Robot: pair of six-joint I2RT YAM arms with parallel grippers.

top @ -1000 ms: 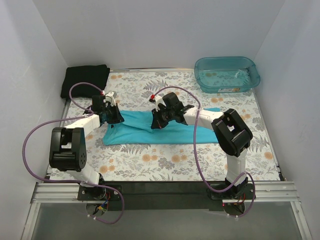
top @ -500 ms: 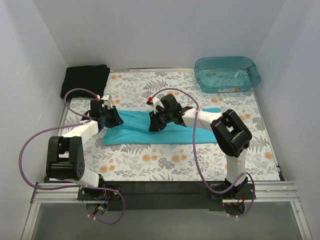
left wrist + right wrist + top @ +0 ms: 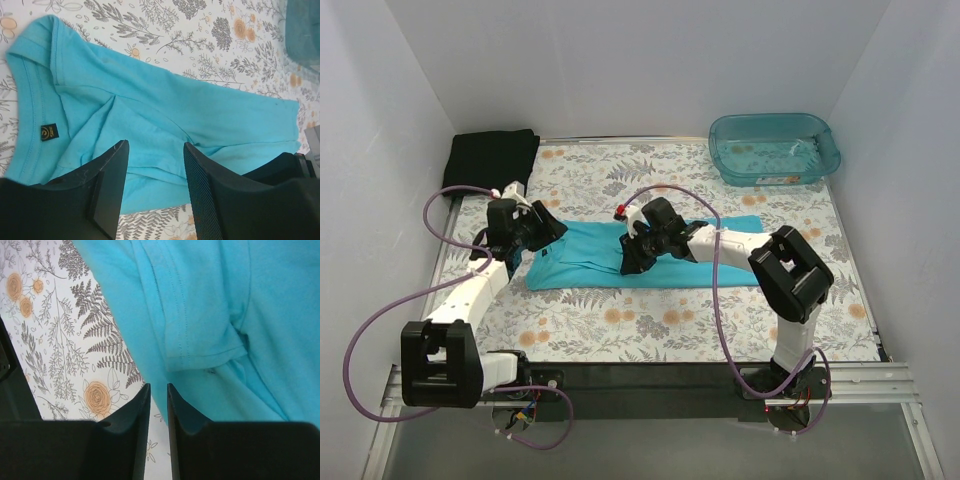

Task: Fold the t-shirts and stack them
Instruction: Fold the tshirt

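The turquoise t-shirt (image 3: 580,262) lies flat as a long folded strip across the middle of the floral tablecloth; it also shows in the left wrist view (image 3: 150,110) and the right wrist view (image 3: 225,300). The black t-shirt (image 3: 490,160) lies folded at the far left corner. My left gripper (image 3: 542,232) (image 3: 154,150) hovers over the shirt's left collar end, jaws wide apart and empty. My right gripper (image 3: 630,262) (image 3: 158,387) sits at the shirt's near edge by a sleeve hem, jaws only a narrow slit apart with nothing between them.
A translucent teal plastic tub (image 3: 775,148) stands at the far right corner and shows at the edge of the left wrist view (image 3: 302,30). White walls close in the table on three sides. The floral tablecloth (image 3: 620,330) covers the table.
My left arm has swung outward and its gripper has risen over the shirt's end. My right gripper has shifted slightly toward the shirt's near edge. The shirt has stayed put.
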